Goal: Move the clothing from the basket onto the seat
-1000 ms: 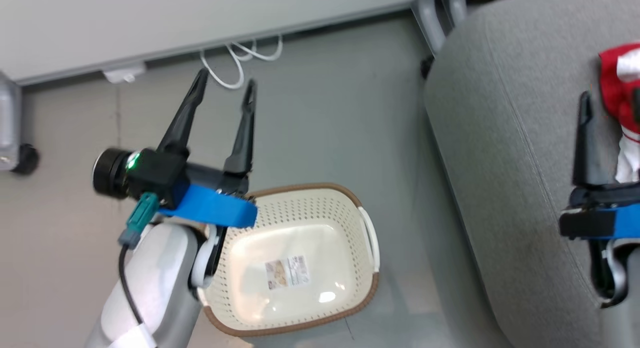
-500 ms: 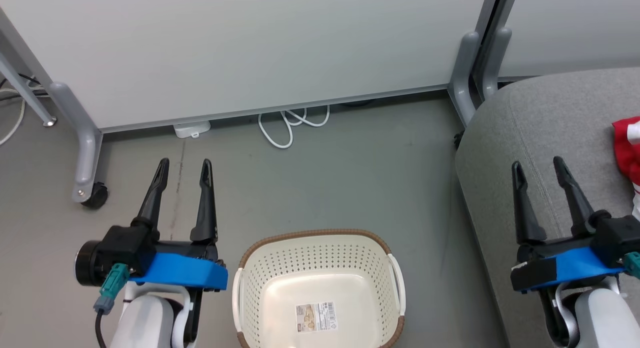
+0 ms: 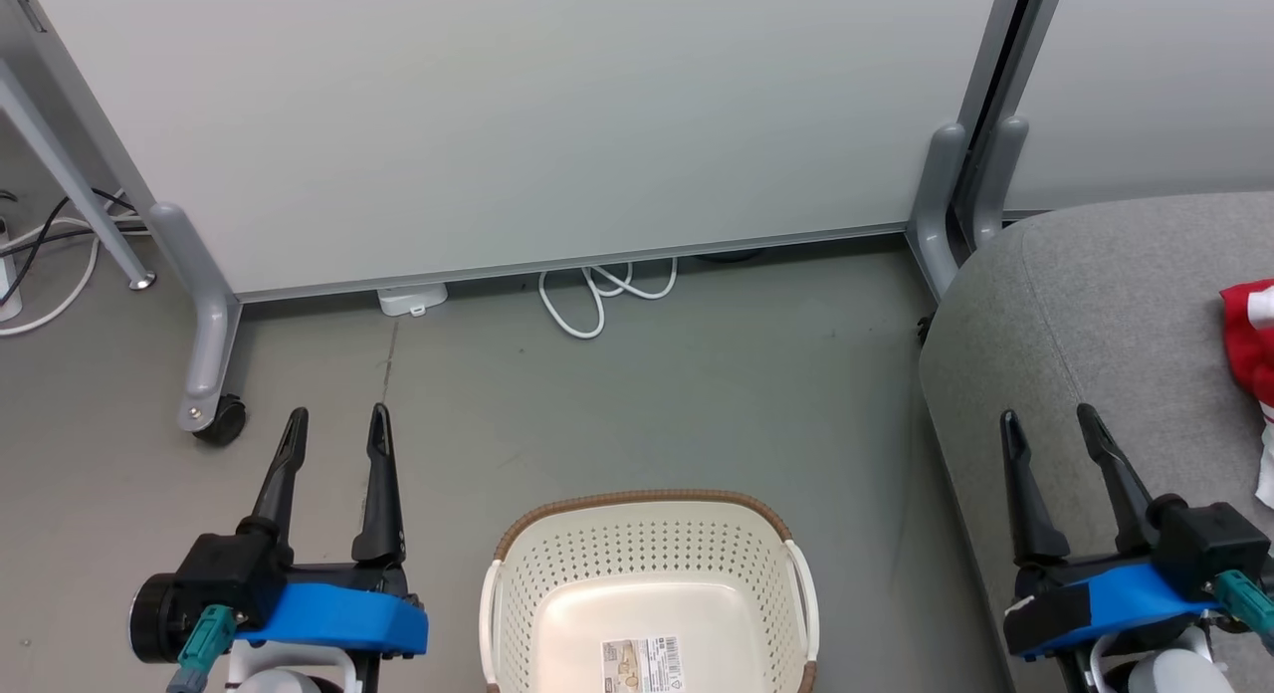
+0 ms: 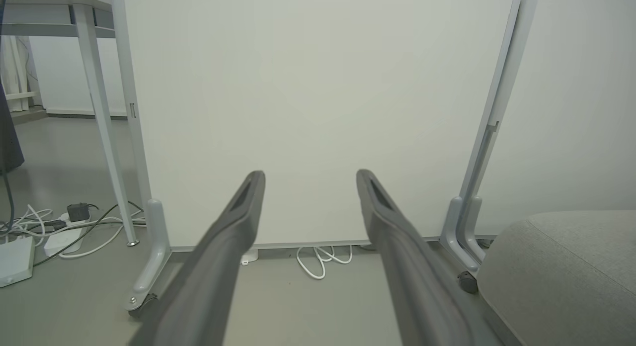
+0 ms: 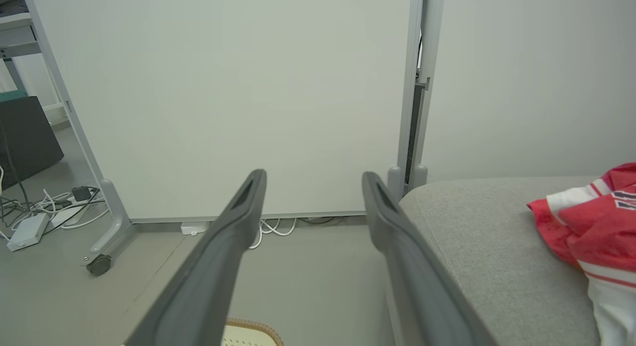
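Head view, robot facing the far wall.

Basket (image 3: 637, 496): on the grey floor (image 3: 697, 394), near centre, its near part cut off by the bottom edge. The part of its inside that shows is cream plastic with a paper label (image 3: 642, 665) on the bottom.

Seat (image 3: 1095, 305): takes up the right side. Its rounded corner stands right of the basket, with a strip of floor between the two (not touching).

Clothing (image 3: 1252, 335): lies on the seat at the right edge of the head view, red with white parts, cut off by the frame. The right wrist view shows it as crumpled red fabric with white stripe trim and a white section, resting on the cushion.

Left claw (image 3: 337, 412): hovers over the floor left of the basket, pointing toward the far wall. Its jaws are spread wide and hold nothing (through the gap the left wrist view shows just panel and floor).

Right claw (image 3: 1047, 414): right of the basket, over the seat's left edge in the head view. Its jaws are likewise spread wide and hold nothing. The clothing lies to its right, apart from it.

Far side: a white partition panel (image 3: 518, 125) on grey legs, with a caster (image 3: 221, 432) under the left leg. A loop of white cable (image 3: 587, 300) lies on the floor at the panel's lower edge.
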Available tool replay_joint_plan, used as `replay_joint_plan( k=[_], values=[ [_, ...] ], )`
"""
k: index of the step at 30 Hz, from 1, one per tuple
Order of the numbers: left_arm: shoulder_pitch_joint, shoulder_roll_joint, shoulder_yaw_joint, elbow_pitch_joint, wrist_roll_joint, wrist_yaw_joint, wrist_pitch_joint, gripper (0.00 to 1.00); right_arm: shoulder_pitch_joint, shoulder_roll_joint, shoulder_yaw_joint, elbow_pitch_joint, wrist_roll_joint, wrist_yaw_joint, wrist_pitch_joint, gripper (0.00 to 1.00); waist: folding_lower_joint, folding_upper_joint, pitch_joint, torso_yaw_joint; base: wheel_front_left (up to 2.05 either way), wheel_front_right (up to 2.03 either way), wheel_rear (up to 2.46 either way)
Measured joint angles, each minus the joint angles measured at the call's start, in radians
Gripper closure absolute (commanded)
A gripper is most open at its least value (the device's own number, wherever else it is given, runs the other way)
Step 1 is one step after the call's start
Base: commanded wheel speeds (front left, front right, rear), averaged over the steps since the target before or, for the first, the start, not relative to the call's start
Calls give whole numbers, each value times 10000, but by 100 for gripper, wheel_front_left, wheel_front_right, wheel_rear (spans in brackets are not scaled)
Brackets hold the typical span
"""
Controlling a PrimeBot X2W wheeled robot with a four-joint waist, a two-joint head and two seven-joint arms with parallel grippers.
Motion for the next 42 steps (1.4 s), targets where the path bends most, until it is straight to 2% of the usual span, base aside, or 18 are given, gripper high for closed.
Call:
replay_joint_plan(
  k=[18,19,24,42],
  values=[
    [288,-17,-61,-12,-203,-36,0,0,289,244,-84,59,44,0,0,0,2,0,-7,54,0,0,0],
    [288,-17,-63,-13,-222,-36,0,100,289,247,-88,59,44,0,0,100,2,0,-3,57,0,0,0],
    [666,-27,-115,470,-347,-35,75,100,422,313,-73,568,134,0,92,100,2,0,-3,57,0,0,0],
    [613,-23,161,502,-3593,-35,874,100,431,347,-199,531,3463,0,911,100,3,0,-37,-1,0,0,0]
  ],
)
